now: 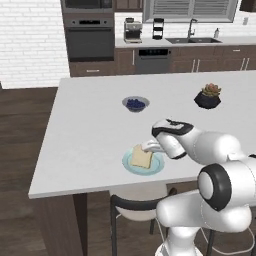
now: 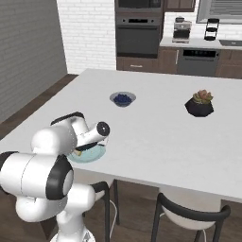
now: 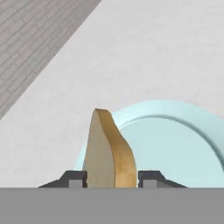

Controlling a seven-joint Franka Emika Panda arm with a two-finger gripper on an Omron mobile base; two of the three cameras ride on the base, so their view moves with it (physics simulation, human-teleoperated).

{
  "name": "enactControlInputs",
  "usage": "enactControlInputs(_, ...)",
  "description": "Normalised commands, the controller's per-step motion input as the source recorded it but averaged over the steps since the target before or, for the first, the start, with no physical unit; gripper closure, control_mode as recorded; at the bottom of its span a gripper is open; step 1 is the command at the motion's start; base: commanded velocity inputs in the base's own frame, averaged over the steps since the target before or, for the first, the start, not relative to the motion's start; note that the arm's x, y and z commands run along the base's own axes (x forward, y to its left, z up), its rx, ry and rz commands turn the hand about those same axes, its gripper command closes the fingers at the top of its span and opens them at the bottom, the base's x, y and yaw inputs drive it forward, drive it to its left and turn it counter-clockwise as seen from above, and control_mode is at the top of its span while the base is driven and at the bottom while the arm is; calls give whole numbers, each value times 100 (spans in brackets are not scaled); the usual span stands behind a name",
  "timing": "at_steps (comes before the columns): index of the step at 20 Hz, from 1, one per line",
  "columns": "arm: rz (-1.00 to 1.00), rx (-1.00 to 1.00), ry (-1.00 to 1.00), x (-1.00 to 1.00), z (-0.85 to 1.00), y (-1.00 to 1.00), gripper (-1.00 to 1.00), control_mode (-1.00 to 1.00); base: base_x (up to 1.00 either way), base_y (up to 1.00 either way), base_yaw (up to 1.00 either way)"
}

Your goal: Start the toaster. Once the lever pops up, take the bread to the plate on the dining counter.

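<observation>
bread: stands on edge between the tool's tips, bottom centre of hand view; long axis runs up-frame, away from the tool
plate: directly under and beyond the bread, lower right of hand view; lower centre on the tabletop in left base view
tool: tips close on both bread faces, no clear gaps; looks held, not released
next: probably lower the bread onto the plate, then open the tips

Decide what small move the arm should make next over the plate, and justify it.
Probably lower the bread onto the plate first, then open the jaws. The bread already lies over the plate on the dining counter, and the fingertips hold it from both sides.
</observation>
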Motion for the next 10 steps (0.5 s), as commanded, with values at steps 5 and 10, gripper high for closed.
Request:
enactControlInputs(5,-14,-17,0,0,0,-21,-100,-100,0,0,0)
enactControlInputs(10,-16,-22,0,0,0,-30,-100,-100,0,0,0)
